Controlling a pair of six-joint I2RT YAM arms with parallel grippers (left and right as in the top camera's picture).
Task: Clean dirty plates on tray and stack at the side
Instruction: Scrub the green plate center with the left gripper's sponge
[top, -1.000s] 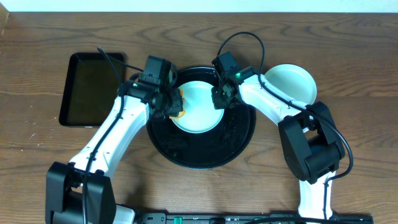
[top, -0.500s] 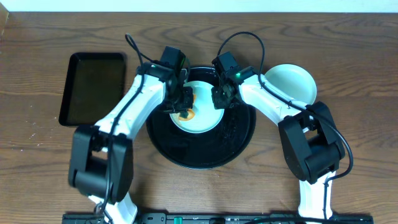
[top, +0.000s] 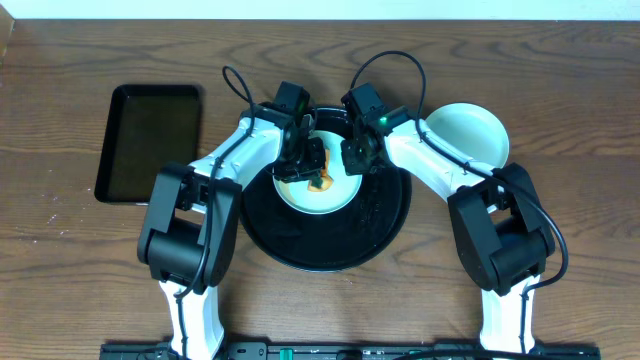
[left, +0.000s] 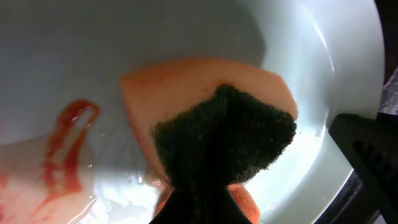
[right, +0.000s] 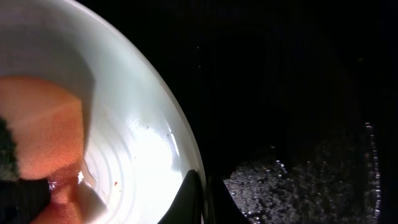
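The left gripper (top: 312, 165) is clamped on an orange sponge (left: 186, 87), pressing it onto the plate (top: 322, 202) directly beneath, beside a red smear (left: 68, 143). The right gripper (right: 200, 196) pinches that plate's rim, jaws almost together, above the tray (top: 385, 230). A second plate (top: 468, 135) lies off to its right.

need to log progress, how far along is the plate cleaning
Done, it seems: one pale plate sits off to the right of the round black tray. In hand: the left gripper presses a sponge onto the plate on the tray, and the right gripper pinches its rim. Left: a red smear shows on it, so more wiping, then stacking it aside.
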